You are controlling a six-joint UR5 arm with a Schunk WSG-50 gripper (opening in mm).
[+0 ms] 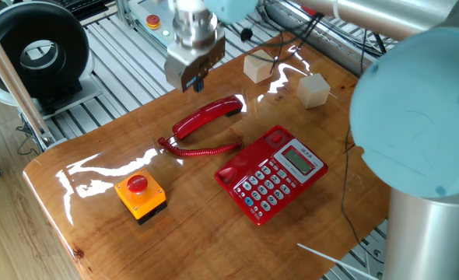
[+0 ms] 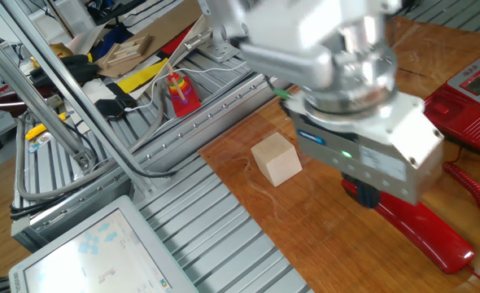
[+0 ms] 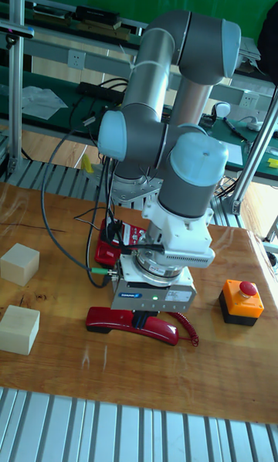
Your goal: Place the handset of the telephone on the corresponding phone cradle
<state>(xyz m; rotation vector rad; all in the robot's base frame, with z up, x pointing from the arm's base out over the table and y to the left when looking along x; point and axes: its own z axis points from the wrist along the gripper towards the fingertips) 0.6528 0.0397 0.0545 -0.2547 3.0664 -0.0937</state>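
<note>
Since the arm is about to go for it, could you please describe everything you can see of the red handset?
The handset is a long, slightly curved bar of glossy red plastic with rounded ends. It lies flat on the wooden table, off the red telephone and apart from it. A coiled red cord runs from its lower end along the table towards the phone body. The gripper hovers above it; in the tall fixed view it hides the handset's middle. Its fingers do not touch the handset.
</note>
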